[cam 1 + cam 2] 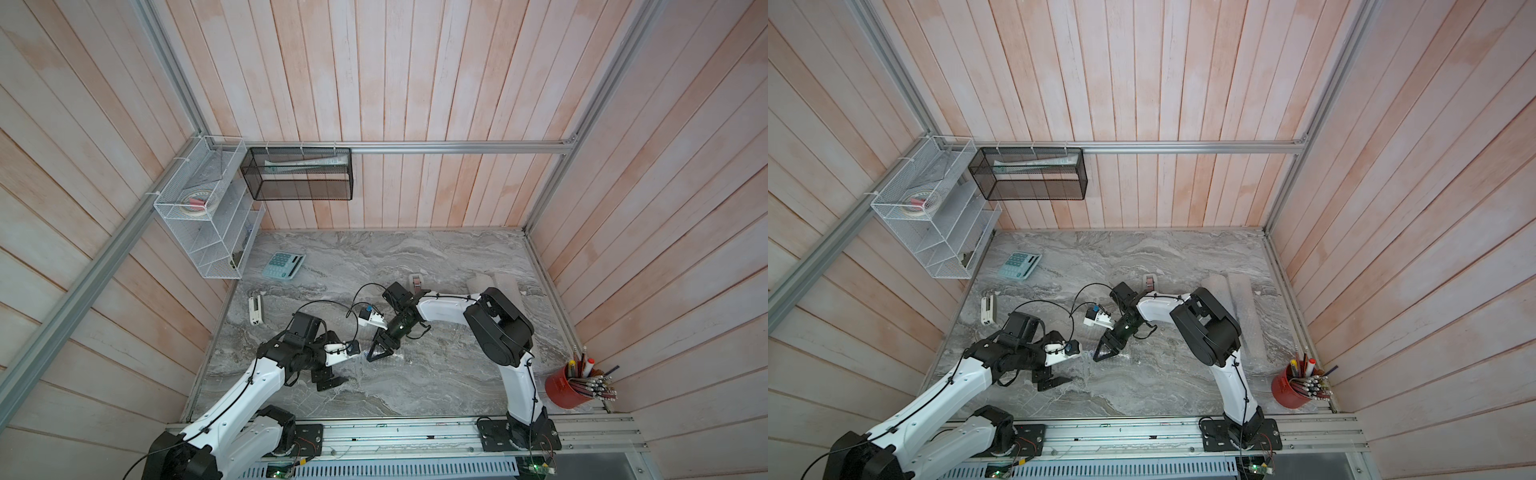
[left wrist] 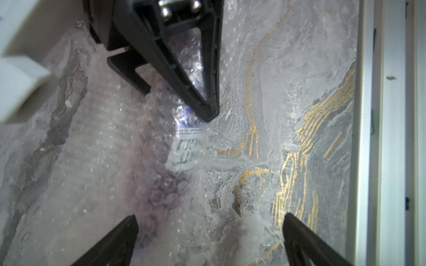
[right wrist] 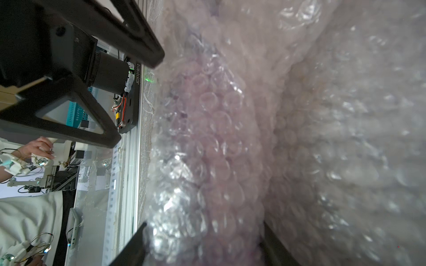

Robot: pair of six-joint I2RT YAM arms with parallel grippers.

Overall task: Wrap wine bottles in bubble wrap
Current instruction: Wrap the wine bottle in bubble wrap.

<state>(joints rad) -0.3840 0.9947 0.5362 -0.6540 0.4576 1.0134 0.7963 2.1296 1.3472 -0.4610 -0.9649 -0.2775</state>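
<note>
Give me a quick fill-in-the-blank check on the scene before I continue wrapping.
The left gripper holds nothing, its fingers ____. The right gripper grips the bubble wrap around a bottle of ____ liquid. The pencils stand in a ____ cup. ____ rolled wrap tubes lie beyond the right arm.
Missing: open; purple; red; two.

Both top views look steeply down from high above the desk's (image 1: 415,257) front edge, covering its whole surface. The left wrist camera hovers close over the bubble wrap (image 2: 110,161), facing the right gripper (image 2: 179,104). The right wrist camera sits nearer still, seemingly skimming that same wrap toward the left gripper (image 3: 136,99).
</note>
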